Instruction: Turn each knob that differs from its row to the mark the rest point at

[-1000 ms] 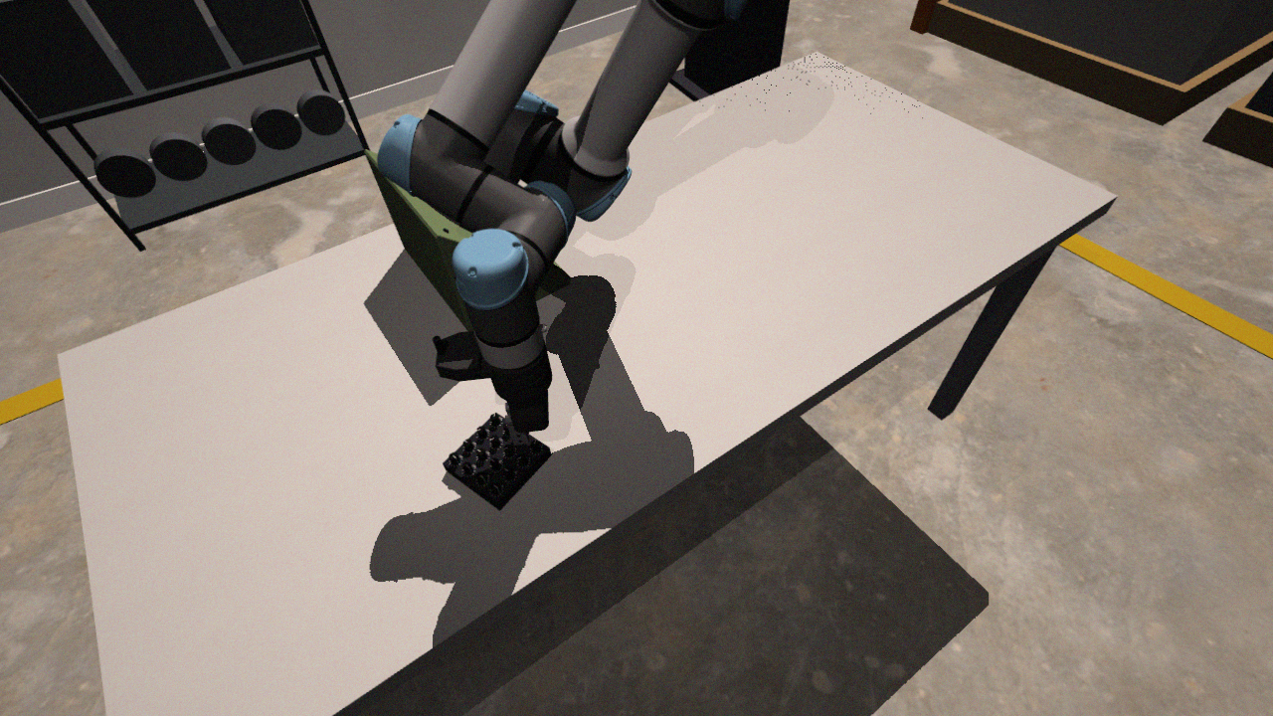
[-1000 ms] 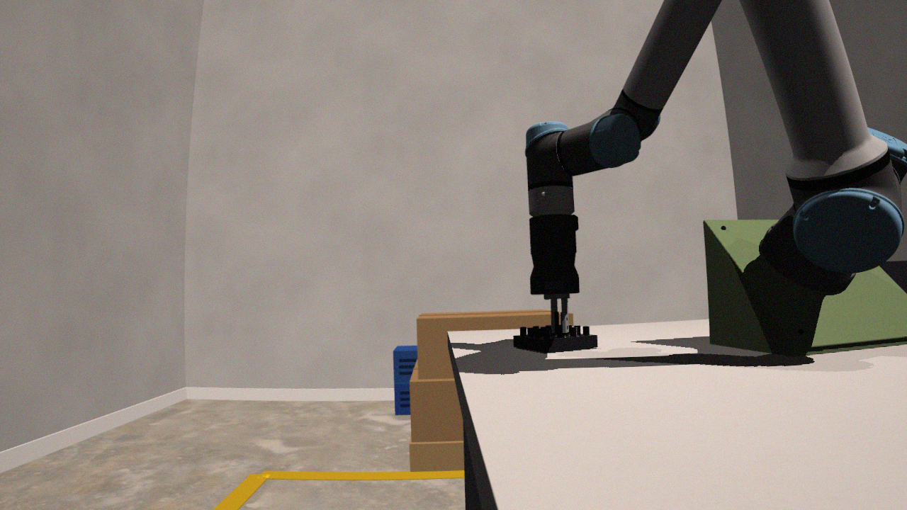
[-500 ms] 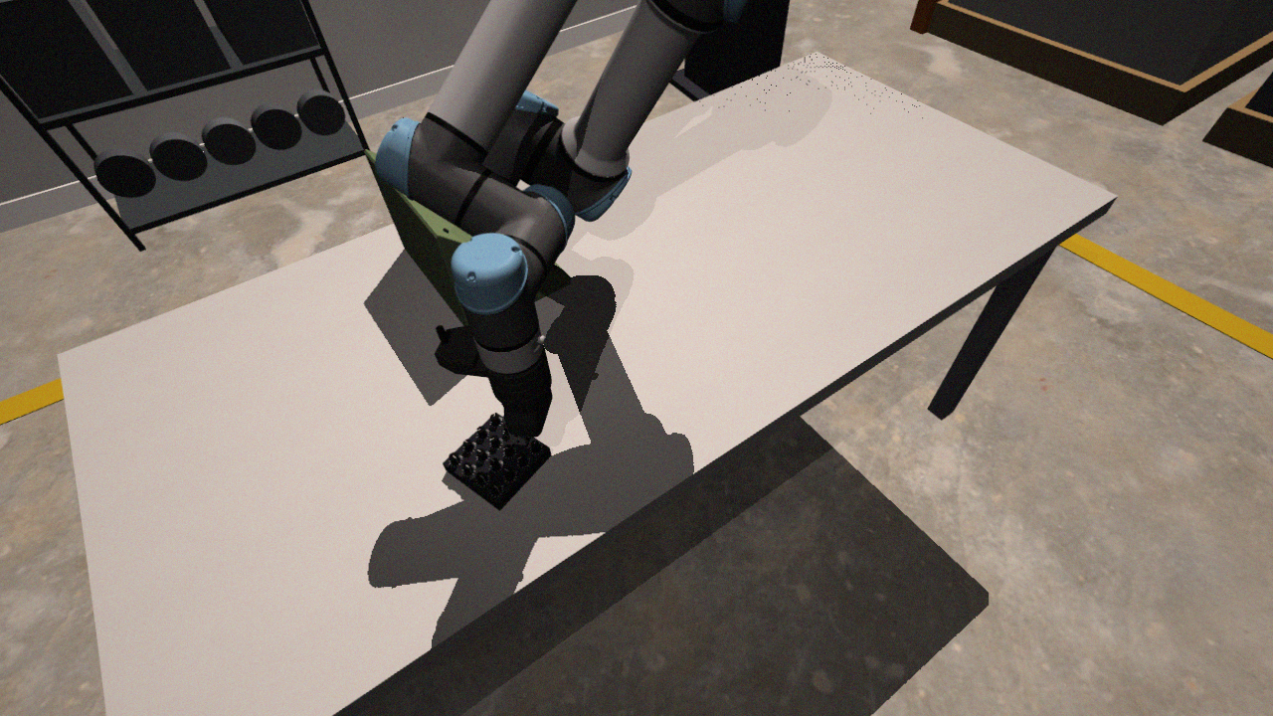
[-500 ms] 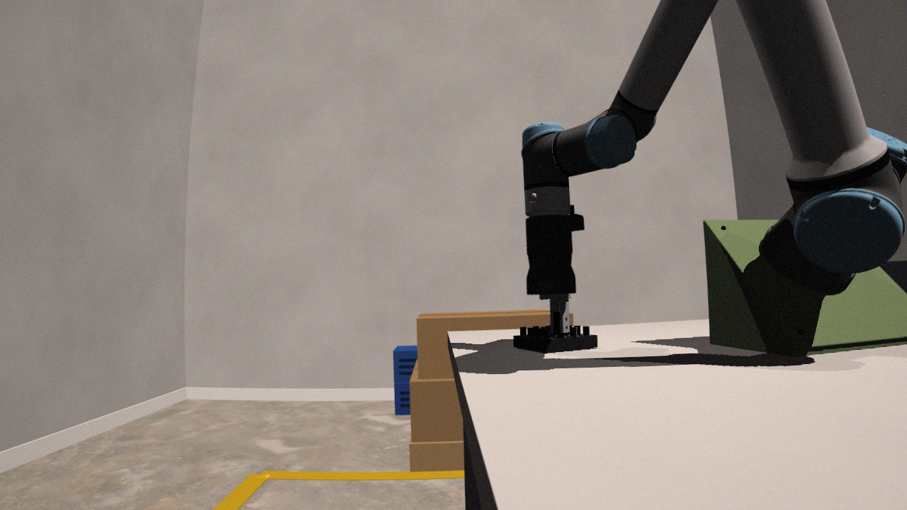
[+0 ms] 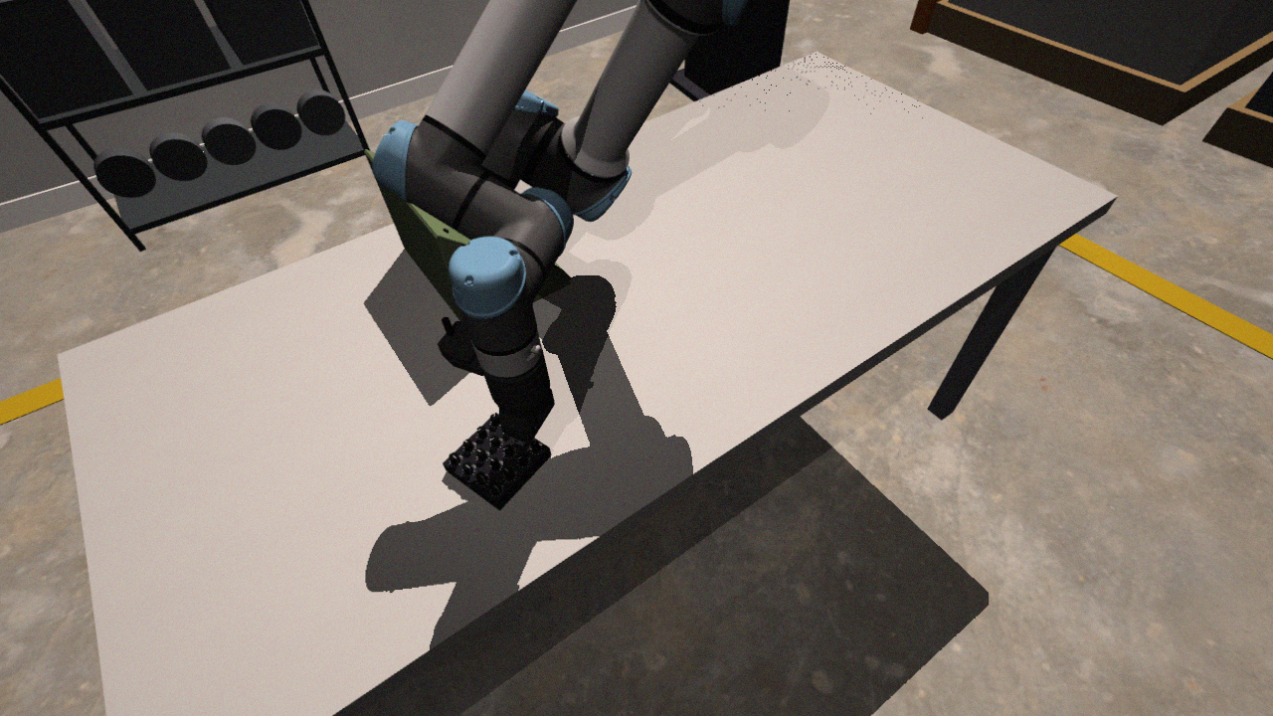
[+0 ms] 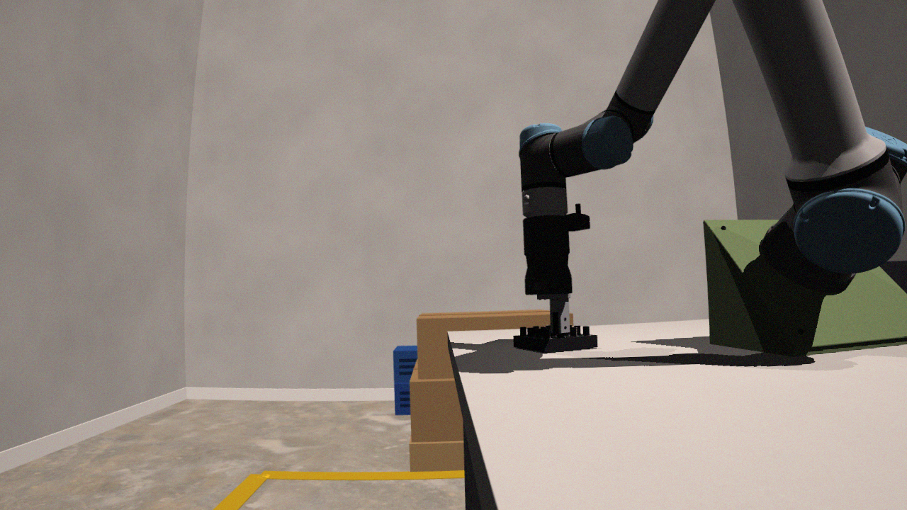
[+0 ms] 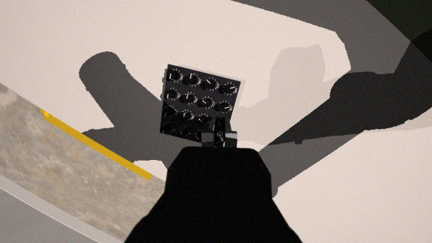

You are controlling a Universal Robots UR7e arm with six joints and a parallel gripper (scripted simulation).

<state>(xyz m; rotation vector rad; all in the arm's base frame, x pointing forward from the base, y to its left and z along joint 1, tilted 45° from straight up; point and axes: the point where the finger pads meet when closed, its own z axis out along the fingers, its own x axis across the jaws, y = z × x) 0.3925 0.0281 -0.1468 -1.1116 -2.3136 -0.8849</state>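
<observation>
The black knob box [image 5: 498,480] [image 6: 555,343] [image 7: 196,89] sits flat on the table. In the wrist view its knobs form four columns; the two lower knobs at the left lie in shadow. White lines on the upper two knobs of the right column point right, slightly up. Those of the upper two in the column beside it lie diagonally. My gripper [image 6: 560,331] [image 7: 220,125] points down at the box, shut on the third knob from the top of the right column, an outer row. The fingers hide that knob and its line. Printed names are unreadable and the socket is not visible.
The white table [image 5: 801,267] [image 6: 672,431] has an edge beyond the box. Neighbouring knobs stand close around the fingers. The green arm base [image 6: 862,320] stands on the table. Brown boxes [image 6: 437,412] stand beyond the table edge. The arm's shadow darkens part of the box.
</observation>
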